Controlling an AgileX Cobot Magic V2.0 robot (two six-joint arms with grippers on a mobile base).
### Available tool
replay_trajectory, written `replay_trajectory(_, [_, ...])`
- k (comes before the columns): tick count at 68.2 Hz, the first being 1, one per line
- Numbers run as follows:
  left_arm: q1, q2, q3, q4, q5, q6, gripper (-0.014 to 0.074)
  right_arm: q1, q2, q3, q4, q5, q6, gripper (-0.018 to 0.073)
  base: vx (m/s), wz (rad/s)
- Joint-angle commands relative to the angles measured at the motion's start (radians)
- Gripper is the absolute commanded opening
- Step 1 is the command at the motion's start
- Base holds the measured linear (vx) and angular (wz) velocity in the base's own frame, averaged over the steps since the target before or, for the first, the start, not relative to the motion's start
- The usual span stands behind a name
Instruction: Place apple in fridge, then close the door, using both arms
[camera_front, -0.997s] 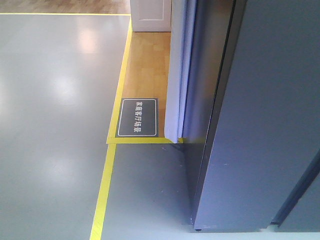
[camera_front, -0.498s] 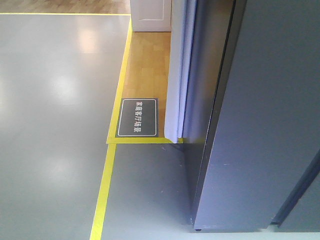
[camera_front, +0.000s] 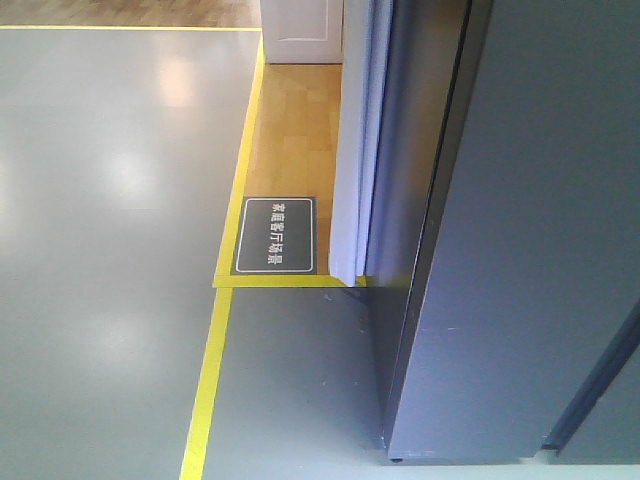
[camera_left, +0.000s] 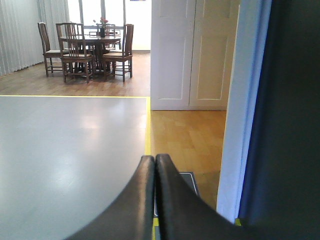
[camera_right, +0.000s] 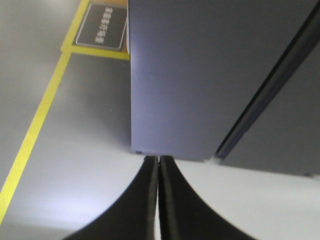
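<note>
The apple is out of view in every frame. Tall dark grey panels (camera_front: 530, 250) fill the right of the front view and the top of the right wrist view (camera_right: 175, 75). They look like the fridge's outside, with no white interior showing. I cannot tell which panel is the door. My left gripper (camera_left: 155, 158) is shut with nothing between its fingers, held over the grey floor and pointing toward a far room. My right gripper (camera_right: 159, 158) is also shut and empty, just short of the foot of the dark panel.
A dark seam (camera_right: 265, 90) parts the panel from a second grey panel (camera_right: 290, 130). A white upright edge (camera_front: 350, 150) stands left of the panels. Yellow floor tape (camera_front: 210, 380), a dark floor sign (camera_front: 275, 235), white doors (camera_left: 190, 55), and a dining table with chairs (camera_left: 90, 47) lie beyond.
</note>
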Motion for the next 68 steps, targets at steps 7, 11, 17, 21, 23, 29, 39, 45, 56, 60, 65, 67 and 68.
replay_trajectory(7, [0.003, -0.016, 0.027, 0.001, -0.069, -0.008, -0.0006, 0.005, -0.061, -0.008, 0.046, -0.225, -0.002, -0.0002, 0.00, 0.00])
replay_trajectory(11, [0.003, -0.016, 0.027, 0.001, -0.069, -0.008, -0.0006, 0.005, -0.081, 0.032, 0.068, -0.321, -0.002, -0.0002, 0.00, 0.00])
replay_trajectory(17, [0.003, -0.016, 0.027, 0.001, -0.069, -0.008, -0.0006, 0.005, -0.109, 0.127, 0.094, -0.475, -0.002, -0.0002, 0.00, 0.00])
replay_trajectory(21, [0.003, -0.016, 0.027, 0.001, -0.069, -0.008, -0.0006, 0.005, -0.132, 0.210, 0.109, -0.584, -0.002, -0.0002, 0.00, 0.00])
replay_trajectory(23, [0.003, -0.016, 0.027, 0.001, -0.069, -0.008, -0.0006, 0.005, -0.142, 0.247, 0.119, -0.629, -0.002, -0.0002, 0.00, 0.00])
replay_trajectory(29, [0.003, -0.016, 0.027, 0.001, -0.069, -0.008, -0.0006, 0.006, -0.174, 0.352, 0.157, -0.746, -0.002, -0.0002, 0.00, 0.00])
replay_trajectory(39, [0.003, -0.016, 0.027, 0.001, -0.069, -0.008, -0.0006, 0.053, -0.241, 0.514, 0.166, -0.881, -0.002, -0.0002, 0.00, 0.00])
replay_trajectory(45, [0.003, -0.016, 0.027, 0.001, -0.069, -0.008, -0.0006, 0.075, -0.273, 0.602, 0.166, -0.964, -0.002, -0.0002, 0.00, 0.00])
replay_trajectory(56, [0.003, -0.016, 0.027, 0.001, -0.069, -0.008, -0.0006, 0.097, -0.273, 0.682, 0.172, -1.056, -0.014, -0.0002, 0.00, 0.00])
replay_trajectory(60, [0.003, -0.016, 0.027, 0.001, -0.069, -0.008, -0.0006, 0.105, -0.273, 0.683, 0.167, -1.071, -0.019, -0.0002, 0.00, 0.00])
replay_trajectory(65, [0.003, -0.016, 0.027, 0.001, -0.069, -0.008, -0.0006, 0.107, -0.271, 0.683, 0.162, -1.089, -0.028, -0.0002, 0.00, 0.00])
replay_trajectory(67, [0.003, -0.016, 0.027, 0.001, -0.069, -0.008, -0.0006, 0.107, -0.271, 0.683, 0.161, -1.095, -0.030, -0.0002, 0.00, 0.00])
replay_trajectory(68, [0.003, -0.016, 0.027, 0.001, -0.069, -0.008, -0.0006, 0.107, -0.270, 0.683, 0.160, -1.097, -0.030, -0.0002, 0.00, 0.00])
